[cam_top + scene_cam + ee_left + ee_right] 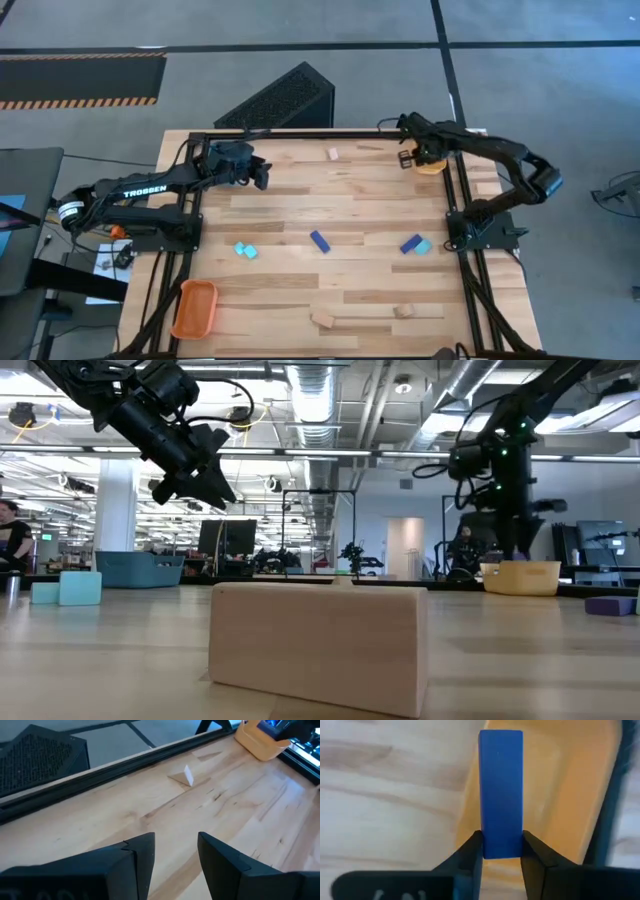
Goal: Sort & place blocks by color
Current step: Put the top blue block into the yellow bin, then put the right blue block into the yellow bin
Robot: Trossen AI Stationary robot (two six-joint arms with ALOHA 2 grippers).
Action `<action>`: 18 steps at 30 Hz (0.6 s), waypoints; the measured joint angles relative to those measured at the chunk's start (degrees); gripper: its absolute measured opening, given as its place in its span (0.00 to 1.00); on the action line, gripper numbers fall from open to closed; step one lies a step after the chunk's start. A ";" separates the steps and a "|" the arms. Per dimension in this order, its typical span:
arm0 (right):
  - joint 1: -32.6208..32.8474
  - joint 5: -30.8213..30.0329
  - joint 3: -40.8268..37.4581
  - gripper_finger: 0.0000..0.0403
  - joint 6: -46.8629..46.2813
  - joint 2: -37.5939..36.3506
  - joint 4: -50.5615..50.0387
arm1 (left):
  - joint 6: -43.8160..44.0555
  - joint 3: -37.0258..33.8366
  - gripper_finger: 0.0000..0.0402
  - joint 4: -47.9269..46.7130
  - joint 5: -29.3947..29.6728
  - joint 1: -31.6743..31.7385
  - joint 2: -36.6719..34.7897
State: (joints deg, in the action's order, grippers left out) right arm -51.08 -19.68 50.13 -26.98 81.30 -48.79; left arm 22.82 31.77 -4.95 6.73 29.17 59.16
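My right gripper [408, 157] is at the table's far right corner, shut on a dark blue block [501, 785] over the yellow-orange tray [560, 790], which also shows in the high view [433, 164]. My left gripper [262, 172] hovers open above the far left part of the table, its fingers apart around bare wood [176, 842]. A tan block [333, 154] lies flat ahead of it. Loose on the table are two cyan blocks [245, 250], a blue block [320, 241], a blue and cyan pair [415, 244] and two tan blocks [323, 320] [404, 311]. My right gripper [502, 842] pinches the dark blue block between its two fingers at the block's near end [502, 847], one finger [470, 852] on each long side. The block runs on in line with the fingers, past their tips, over the tray's rim and inside.
An orange tray [195, 307] sits at the near left corner. A teal tray [150, 568] shows far off in the low view. A black mesh box [285, 98] stands beyond the far edge. Black frame rails [470, 290] run along the table's sides. Bare wood spans the middle.
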 joint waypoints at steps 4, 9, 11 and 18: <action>-0.40 -1.56 0.39 0.40 -3.28 1.32 0.01 | -1.98 0.00 0.33 -0.14 -0.24 0.00 0.00; -0.28 -1.25 0.37 0.54 -5.07 1.50 0.67 | -3.74 0.00 0.33 -0.85 -0.26 0.00 0.00; -0.29 -1.29 0.37 0.57 -5.14 1.27 0.53 | -3.17 0.00 0.33 -1.50 -0.58 0.00 0.00; 7.12 0.49 0.37 0.55 -5.65 -4.58 0.65 | -1.37 -0.15 0.33 -1.02 -0.55 -0.72 0.00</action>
State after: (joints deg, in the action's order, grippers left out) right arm -43.96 -19.19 50.50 -32.63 76.73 -48.14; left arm 21.45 31.62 -5.97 6.18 28.45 59.16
